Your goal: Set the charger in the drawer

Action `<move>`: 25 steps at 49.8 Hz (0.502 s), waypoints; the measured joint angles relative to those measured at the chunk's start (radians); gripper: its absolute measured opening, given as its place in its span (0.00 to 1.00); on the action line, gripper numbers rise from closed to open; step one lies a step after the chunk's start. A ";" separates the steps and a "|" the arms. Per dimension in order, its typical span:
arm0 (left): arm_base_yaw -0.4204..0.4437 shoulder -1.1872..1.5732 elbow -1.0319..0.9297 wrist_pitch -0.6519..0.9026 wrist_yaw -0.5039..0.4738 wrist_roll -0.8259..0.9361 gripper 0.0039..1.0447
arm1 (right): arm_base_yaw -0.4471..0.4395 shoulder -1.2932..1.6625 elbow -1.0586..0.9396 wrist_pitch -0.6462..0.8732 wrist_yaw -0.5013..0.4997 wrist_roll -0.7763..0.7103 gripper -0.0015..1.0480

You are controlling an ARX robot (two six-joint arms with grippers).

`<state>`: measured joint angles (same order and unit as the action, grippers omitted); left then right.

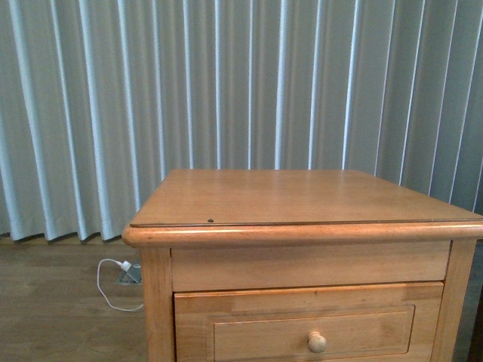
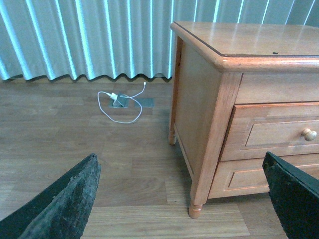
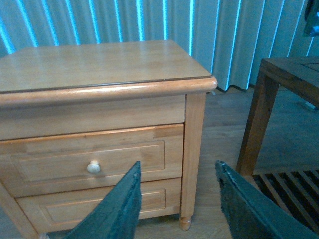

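Observation:
The drawer (image 1: 256,332) is shut in the honey-coloured nightstand (image 1: 302,197), with its round light knob (image 1: 317,342) showing. It also shows in the left wrist view (image 2: 279,130) and in the right wrist view (image 3: 89,154). The charger with the white cable is in the front view and in the left wrist view. My left gripper (image 2: 182,199) is open and empty, raised in front of the nightstand's left front corner. My right gripper (image 3: 178,167) is open and empty, in front of the nightstand's right front corner. Neither gripper shows in the front view.
The charger with the white cable (image 2: 117,102) lies on the wooden floor by the curtain, left of the nightstand. A similar drawer front (image 3: 94,206) sits below the drawer. A dark wooden table (image 3: 279,69) stands right of the nightstand. A small dark speck (image 1: 210,221) lies on the top.

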<state>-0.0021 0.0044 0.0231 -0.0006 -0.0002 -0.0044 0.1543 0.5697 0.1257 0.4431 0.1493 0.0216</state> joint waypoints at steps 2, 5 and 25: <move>0.000 0.000 0.000 0.000 0.000 0.000 0.94 | -0.011 -0.019 -0.014 -0.010 -0.016 -0.005 0.34; 0.000 0.000 0.000 0.000 0.000 0.000 0.94 | -0.031 -0.053 -0.034 -0.028 -0.033 -0.011 0.20; 0.000 0.000 0.000 0.000 0.000 0.000 0.94 | -0.152 -0.238 -0.103 -0.132 -0.147 -0.018 0.01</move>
<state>-0.0021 0.0044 0.0231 -0.0006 -0.0002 -0.0044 0.0025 0.3317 0.0231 0.3111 0.0021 0.0032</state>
